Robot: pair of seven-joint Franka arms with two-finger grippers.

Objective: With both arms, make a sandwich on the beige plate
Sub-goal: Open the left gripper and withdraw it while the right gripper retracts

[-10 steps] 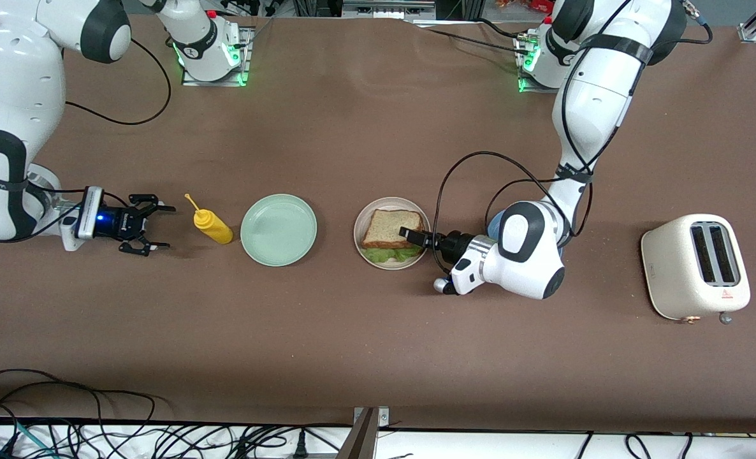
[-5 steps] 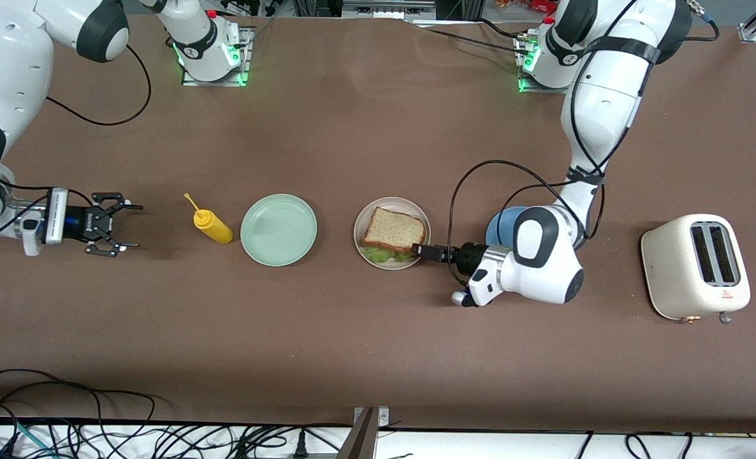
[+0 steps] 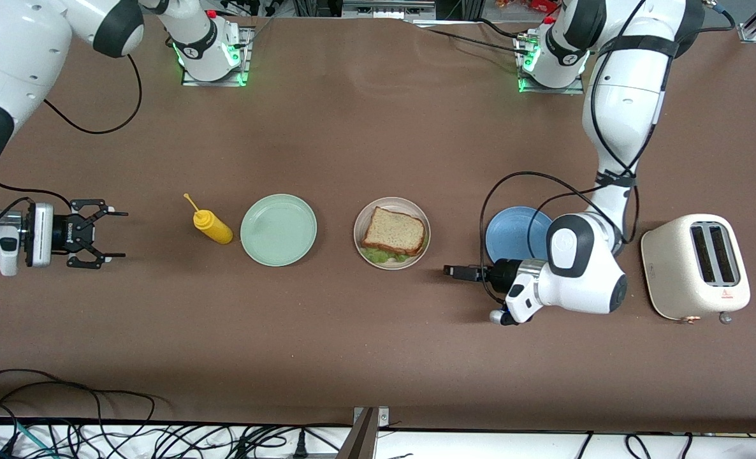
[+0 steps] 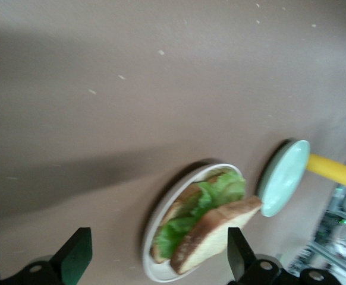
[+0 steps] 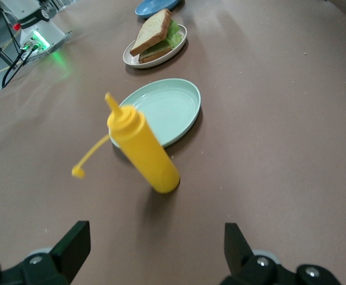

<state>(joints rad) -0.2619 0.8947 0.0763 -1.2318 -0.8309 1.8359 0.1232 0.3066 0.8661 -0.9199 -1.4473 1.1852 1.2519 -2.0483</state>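
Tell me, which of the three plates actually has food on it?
The beige plate, the middle one of the row. It holds the sandwich. The mint-green plate beside the yellow bottle and the blue plate hold nothing.

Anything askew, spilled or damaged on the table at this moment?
Only slightly: the sandwich on the beige plate has its top slice skewed, with lettuce poking out on the front-camera side. The yellow bottle's cap hangs off on its tether. Nothing is spilled.
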